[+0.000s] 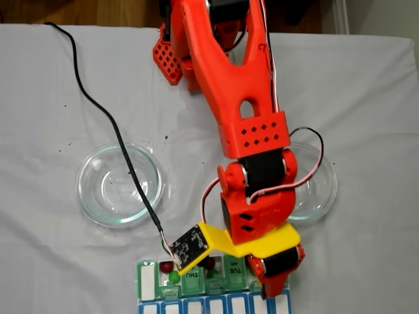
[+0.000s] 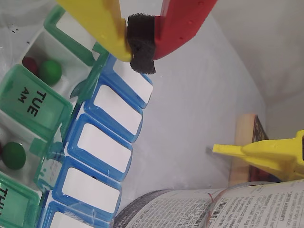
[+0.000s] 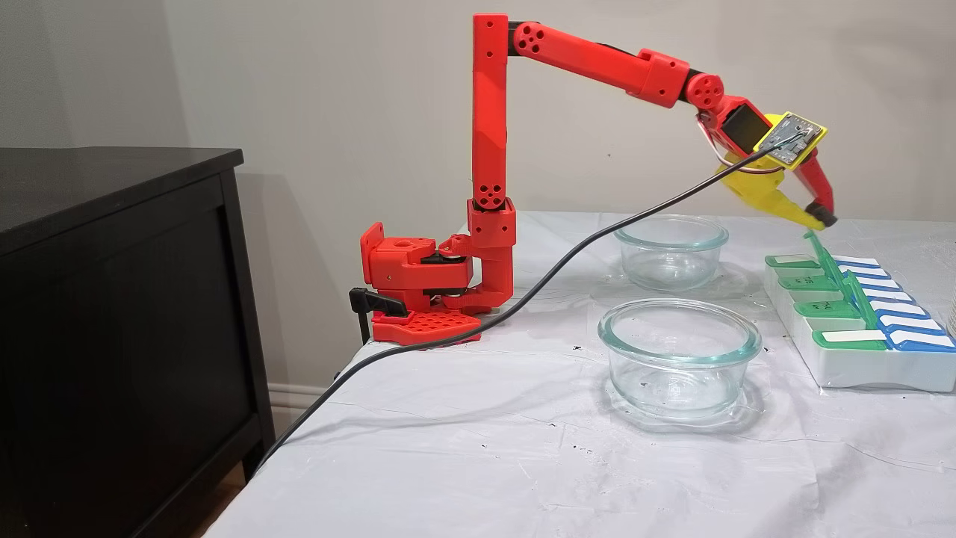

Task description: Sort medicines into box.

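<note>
Jaws (image 2: 141, 45): yellow and red, closed on black foam pad, no medicine between them; raised above blue row (image 2: 107, 142) of pill box (image 3: 859, 329). Pill box: on surface (image 3: 485, 448), beside two empty glass dishes (image 1: 120, 184). Wrist view: open green compartment holds red ball (image 2: 30, 64) touching green ball (image 2: 50, 71); next open compartment holds green ball (image 2: 13, 156).

The arm (image 3: 582, 63) is bright orange-red printed plastic with round screw holes at its joints, black servo blocks (image 1: 263, 167) and a perforated base (image 3: 418, 325). Red-and-white wires (image 1: 288, 186) loop past the wrist. The gripper (image 2: 142, 40) has one yellow finger, one red finger and black foam pads (image 2: 142, 45); a black cable (image 3: 523, 299) leaves the yellow-mounted camera board (image 1: 190, 245).
</note>
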